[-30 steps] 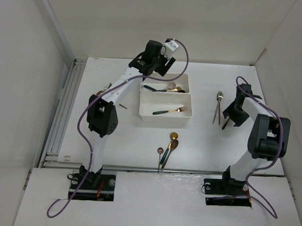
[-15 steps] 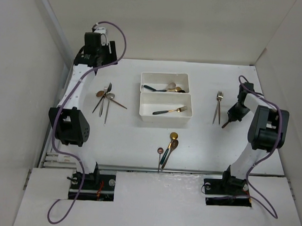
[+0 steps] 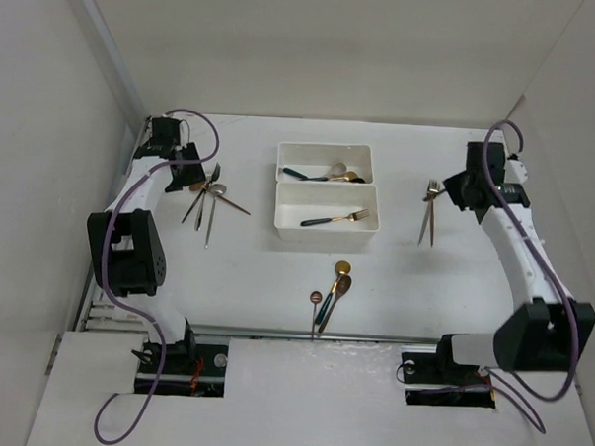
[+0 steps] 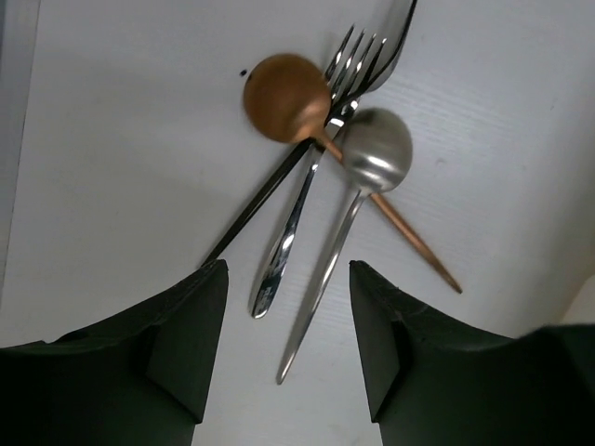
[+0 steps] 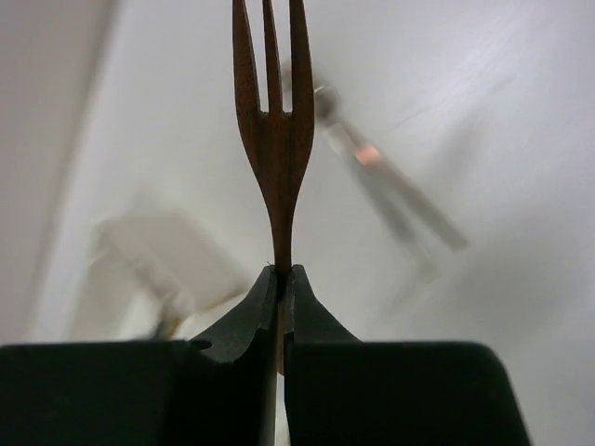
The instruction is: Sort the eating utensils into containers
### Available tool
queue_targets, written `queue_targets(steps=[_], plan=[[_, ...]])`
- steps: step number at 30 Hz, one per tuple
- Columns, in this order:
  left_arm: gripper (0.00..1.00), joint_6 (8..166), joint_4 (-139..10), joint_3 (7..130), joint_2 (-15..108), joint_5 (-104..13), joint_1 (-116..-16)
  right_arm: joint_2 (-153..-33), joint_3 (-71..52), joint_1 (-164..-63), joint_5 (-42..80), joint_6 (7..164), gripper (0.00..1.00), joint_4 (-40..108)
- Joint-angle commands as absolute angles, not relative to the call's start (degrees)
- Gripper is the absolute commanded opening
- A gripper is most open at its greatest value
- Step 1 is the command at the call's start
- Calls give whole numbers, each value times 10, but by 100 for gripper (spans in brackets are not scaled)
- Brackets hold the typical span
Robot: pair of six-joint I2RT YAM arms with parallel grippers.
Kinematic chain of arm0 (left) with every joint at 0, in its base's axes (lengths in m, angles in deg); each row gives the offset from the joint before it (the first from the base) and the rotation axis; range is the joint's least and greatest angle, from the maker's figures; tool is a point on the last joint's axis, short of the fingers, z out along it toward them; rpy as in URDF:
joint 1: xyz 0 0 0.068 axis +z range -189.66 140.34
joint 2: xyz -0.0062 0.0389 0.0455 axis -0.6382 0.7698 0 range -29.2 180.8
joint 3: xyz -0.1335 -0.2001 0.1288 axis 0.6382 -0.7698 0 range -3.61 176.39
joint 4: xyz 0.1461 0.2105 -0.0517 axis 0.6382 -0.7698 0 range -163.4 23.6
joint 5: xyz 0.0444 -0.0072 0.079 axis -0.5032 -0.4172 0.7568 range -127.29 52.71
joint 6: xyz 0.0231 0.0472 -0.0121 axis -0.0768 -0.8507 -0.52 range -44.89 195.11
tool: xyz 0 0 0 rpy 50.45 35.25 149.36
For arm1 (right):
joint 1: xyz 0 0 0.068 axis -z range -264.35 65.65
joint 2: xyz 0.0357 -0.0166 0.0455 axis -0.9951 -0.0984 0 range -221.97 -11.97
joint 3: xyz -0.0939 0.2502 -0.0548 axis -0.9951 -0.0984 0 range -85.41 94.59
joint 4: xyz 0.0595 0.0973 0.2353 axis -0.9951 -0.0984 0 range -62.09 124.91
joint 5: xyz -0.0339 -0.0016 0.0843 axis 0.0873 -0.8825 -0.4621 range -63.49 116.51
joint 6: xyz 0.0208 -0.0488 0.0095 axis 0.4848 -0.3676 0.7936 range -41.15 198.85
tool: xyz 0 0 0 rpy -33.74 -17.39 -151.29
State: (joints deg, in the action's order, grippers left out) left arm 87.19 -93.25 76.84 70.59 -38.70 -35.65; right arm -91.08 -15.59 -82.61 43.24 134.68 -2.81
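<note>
Two moves just happened: the left gripper, jaws wide, swung from the white rectangular plastic bins to the crossed copper-and-silver spoon-and-fork pile, while the right gripper lifted a slim wooden fork, pinched tight well right of them, ready for binning.

Ahead of the left gripper: a copper spoon is being shown with a satin metal bowl, warm brown, softly lit. Just beside it, a silver spoon is being seen as polished metal, with bright highlights being thrown off bowl and stem. A silver fork is being read as glossy steel. A black fork is being read as darker and duller. The table beneath is being shown as white and matt, with faint straight grain. The left fingers are being seen as dark, smooth, matt plastic.

Between the right gripper tips: a wooden fork is being shown as dark brown wood with a dull surface. The right fingers are being seen as black, smooth and faintly glossy at the edges.
</note>
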Motion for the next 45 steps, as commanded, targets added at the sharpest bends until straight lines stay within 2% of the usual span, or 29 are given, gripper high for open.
queue_targets(steps=[1,5,10,23,24,25,29,30,32,38,43,45], plan=[[51,845,-917,724,650,-361,-354,-845,-177,-935,429,1525,0,1],[46,824,-893,679,639,-384,-354,-829,-239,-1056,401,1729,0,77],[48,774,-873,640,634,-396,-383,-917,-175,-1162,379,1772,0,85],[48,727,-824,584,670,-373,-421,-1106,-124,-1178,313,1799,0,123],[48,727,-824,584,676,-373,-428,-1114,-124,-1178,298,1799,5,123],[48,727,-816,584,685,-368,-428,-1120,-124,-1178,292,1799,23,128],[48,727,-811,598,718,-362,-434,-1120,-124,-1185,287,1799,60,140],[48,727,-806,605,724,-362,-439,-1120,-124,-1185,293,1799,64,140],[45,727,-806,612,743,-362,-439,-1114,-118,-1190,306,1788,68,140],[41,727,-800,635,793,-362,-439,-1087,-75,-1190,351,1716,69,140],[27,727,-812,657,822,-376,-439,-1064,-54,-1195,371,1674,69,154],[16,727,-812,663,828,-376,-439,-1057,-49,-1201,389,1660,69,154]])
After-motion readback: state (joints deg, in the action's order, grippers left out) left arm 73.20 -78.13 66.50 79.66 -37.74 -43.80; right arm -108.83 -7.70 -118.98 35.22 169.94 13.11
